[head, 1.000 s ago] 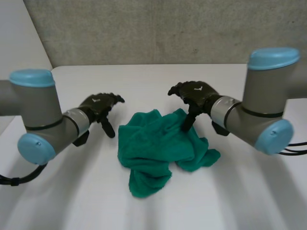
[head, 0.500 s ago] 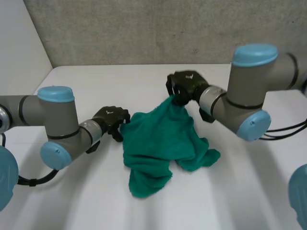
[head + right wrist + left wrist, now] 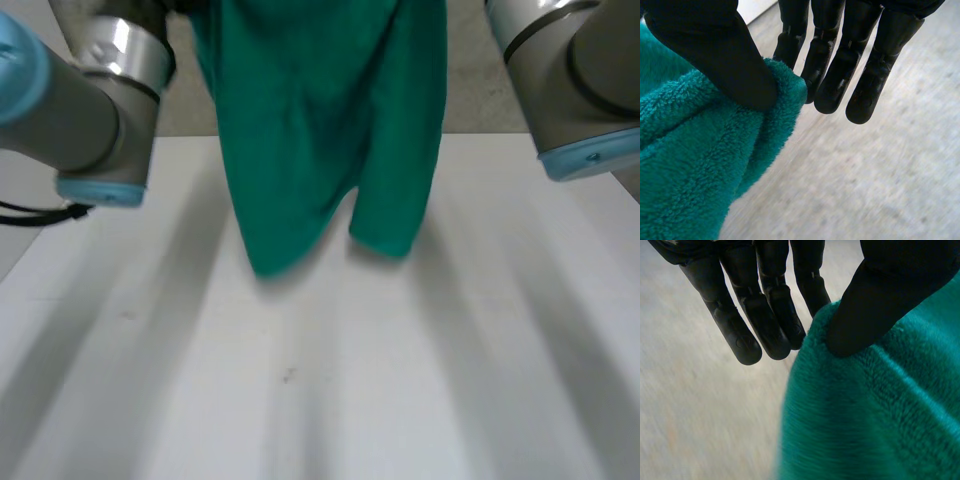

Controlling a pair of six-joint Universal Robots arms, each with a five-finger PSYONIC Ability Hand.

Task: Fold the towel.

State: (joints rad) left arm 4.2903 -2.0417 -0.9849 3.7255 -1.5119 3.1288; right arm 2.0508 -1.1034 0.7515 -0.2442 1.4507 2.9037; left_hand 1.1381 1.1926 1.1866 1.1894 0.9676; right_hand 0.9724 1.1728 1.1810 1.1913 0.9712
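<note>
Fingers (image 3: 767, 320) on left hand (image 3: 880, 300) straight, thumb pinching the towel (image 3: 320, 120) edge against them. Right hand (image 3: 715, 55) same: straight fingers (image 3: 840, 75), thumb clamped on a towel corner. Towel is green and fluffy, hanging bunched between both arms over the white table (image 3: 400, 380). Can't tell if its lower tips touch.

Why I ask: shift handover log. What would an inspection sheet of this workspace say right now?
surface: white table, one small dark speck.
job's things: green towel hangs bunched from both hands, its lower ends over the table.
clutter: nothing seen.
hands: left hand pinches an edge of the cloth between thumb and straight fingers; right hand does the same.
cables: nothing seen on the tabletop.
surroundings: grey wall behind the table.
</note>
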